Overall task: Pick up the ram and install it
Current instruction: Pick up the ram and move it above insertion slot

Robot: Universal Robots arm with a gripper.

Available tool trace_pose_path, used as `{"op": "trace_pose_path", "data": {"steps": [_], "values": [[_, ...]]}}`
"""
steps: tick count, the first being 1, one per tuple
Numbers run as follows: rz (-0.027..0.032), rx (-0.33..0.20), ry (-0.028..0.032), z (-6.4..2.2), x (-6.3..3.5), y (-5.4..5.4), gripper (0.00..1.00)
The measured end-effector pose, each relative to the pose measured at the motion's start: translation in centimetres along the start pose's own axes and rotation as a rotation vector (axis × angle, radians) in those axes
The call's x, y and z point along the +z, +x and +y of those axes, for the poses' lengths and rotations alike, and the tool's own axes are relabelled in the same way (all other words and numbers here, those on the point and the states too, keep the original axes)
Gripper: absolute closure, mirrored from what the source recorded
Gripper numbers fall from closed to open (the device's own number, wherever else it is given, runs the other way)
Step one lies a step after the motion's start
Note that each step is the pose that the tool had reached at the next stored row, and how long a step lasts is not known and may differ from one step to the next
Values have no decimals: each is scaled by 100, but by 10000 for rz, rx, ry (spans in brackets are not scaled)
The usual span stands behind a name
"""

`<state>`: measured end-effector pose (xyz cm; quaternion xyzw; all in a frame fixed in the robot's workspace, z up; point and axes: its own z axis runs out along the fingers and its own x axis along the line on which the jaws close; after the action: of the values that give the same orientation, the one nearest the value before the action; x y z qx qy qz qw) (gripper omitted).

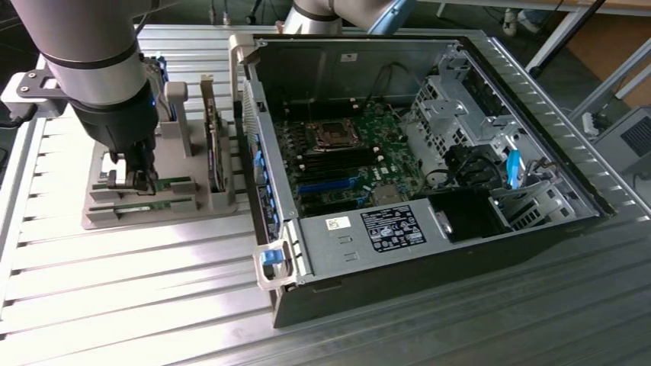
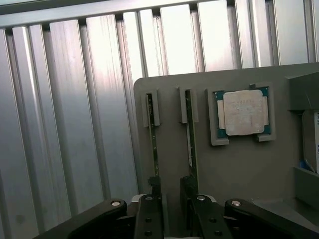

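My pincer (image 2: 170,185): jaws partly open, gripping nothing, low over the grey holder (image 2: 239,169). Ram (image 2: 190,139): standing on edge in its slot, nearest the processor (image 2: 242,112). Twin stick (image 2: 152,134): in the neighbouring slot. Open computer case (image 1: 336,65): just beside the holder.

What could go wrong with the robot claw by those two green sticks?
The open gripper hangs at a ram stick and its twin, close together in the gray holder. It might bump one while grabbing the other, or pinch both. Each stands on its thin edge, so a crooked pinch could jam it.
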<state>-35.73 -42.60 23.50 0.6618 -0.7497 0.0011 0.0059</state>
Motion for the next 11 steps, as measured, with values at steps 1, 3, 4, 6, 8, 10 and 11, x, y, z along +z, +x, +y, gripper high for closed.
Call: {"op": "trace_pose_path", "data": {"steps": [1,3,4,6,8,10,11], "values": [[-1,0,1,0,8,0,71],[0,0,0,0,22,1,71],[-1,0,1,0,31,2,71],[0,0,0,-1,48,6,71],[-1,0,1,-2,66,10,71],[0,0,0,-2,81,12,71],[-1,0,1,-2,91,13,71]]}}
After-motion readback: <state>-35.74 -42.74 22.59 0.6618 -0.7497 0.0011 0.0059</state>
